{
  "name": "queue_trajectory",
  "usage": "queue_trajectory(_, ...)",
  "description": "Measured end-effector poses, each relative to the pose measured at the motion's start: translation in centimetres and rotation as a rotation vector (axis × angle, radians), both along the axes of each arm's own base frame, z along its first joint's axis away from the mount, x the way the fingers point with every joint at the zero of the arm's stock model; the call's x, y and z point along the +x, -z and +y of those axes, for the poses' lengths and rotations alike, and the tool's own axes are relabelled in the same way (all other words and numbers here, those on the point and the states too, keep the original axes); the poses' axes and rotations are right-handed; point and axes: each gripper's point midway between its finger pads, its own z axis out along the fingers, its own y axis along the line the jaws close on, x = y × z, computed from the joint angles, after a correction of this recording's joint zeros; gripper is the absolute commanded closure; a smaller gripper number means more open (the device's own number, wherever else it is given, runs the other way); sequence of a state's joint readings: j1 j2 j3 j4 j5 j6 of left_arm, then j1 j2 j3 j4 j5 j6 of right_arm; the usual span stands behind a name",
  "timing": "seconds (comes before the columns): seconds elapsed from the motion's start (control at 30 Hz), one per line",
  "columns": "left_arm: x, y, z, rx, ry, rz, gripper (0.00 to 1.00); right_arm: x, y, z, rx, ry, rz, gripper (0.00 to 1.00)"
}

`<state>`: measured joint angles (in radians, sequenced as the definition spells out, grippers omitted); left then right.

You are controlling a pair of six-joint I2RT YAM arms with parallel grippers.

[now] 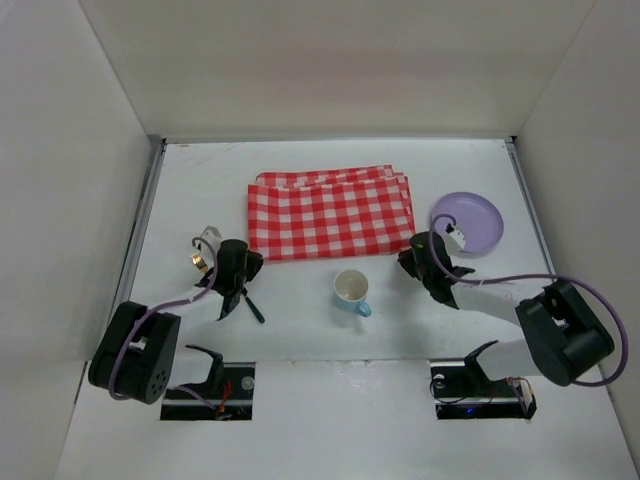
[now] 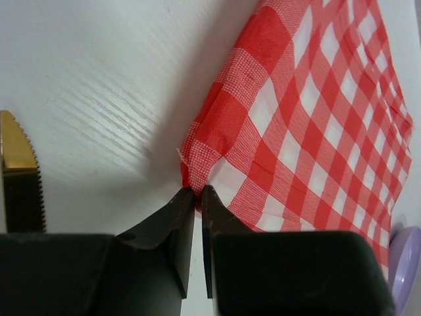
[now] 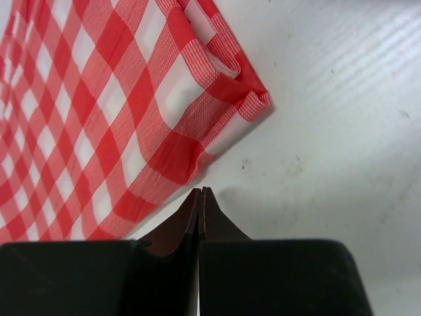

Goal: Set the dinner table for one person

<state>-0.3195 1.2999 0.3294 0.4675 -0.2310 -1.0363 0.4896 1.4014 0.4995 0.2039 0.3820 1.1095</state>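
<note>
A folded red-and-white checkered cloth (image 1: 330,215) lies at the middle of the dinner table (image 1: 300,345). My left gripper (image 1: 243,262) sits at its near-left corner. In the left wrist view the left gripper (image 2: 198,192) is shut, with the corner of the cloth (image 2: 309,118) pinched between its tips. My right gripper (image 1: 413,257) is at the near-right corner. The right wrist view shows the right gripper (image 3: 200,191) fully shut with nothing between its tips, and the edge of the cloth (image 3: 99,112) just beyond them.
A light blue cup with a blue handle (image 1: 351,291) stands near the front, between the arms. A lilac plate (image 1: 468,222) lies right of the cloth. A gold-bladed knife (image 2: 16,161) lies left of the left gripper, its dark handle (image 1: 252,304) near that arm. Grey rails (image 1: 140,220) edge the table.
</note>
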Motion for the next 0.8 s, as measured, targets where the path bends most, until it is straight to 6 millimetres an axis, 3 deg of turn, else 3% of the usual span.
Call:
queue_trajectory(0.17,-1.1,-0.9,-0.5,-0.001,0.035,-0.028,0.92,-2.2,-1.1,-0.9,0.052,0.055,-0.032,1.00)
queue_trajectory(0.3,-2.2,-0.4,-0.8,0.008,0.068,-0.018,0.91,-4.2,-1.6,-1.8,0.075,0.093,-0.043,1.00)
queue_trajectory(0.37,-2.6,0.1,-0.6,0.017,0.072,-0.002,0.90,-4.9,-1.9,-1.7,0.083,0.093,-0.047,0.85)
queue_trajectory(0.47,-2.7,0.6,-0.1,0.021,0.067,0.012,0.90,-5.1,-2.2,-1.5,0.066,0.086,-0.052,0.44)
queue_trajectory(0.5,-2.7,0.6,0.1,0.021,0.064,0.015,0.90,-5.0,-2.1,-1.6,0.049,0.085,-0.049,0.38)
queue_trajectory(0.67,-2.6,0.8,0.5,0.012,0.058,0.020,0.90,-3.2,-2.1,-1.3,-0.007,0.081,-0.038,0.33)
queue_trajectory(0.8,-2.6,0.8,0.4,0.008,0.063,0.020,0.90,-0.7,-1.4,-1.4,-0.018,0.111,-0.024,0.35)
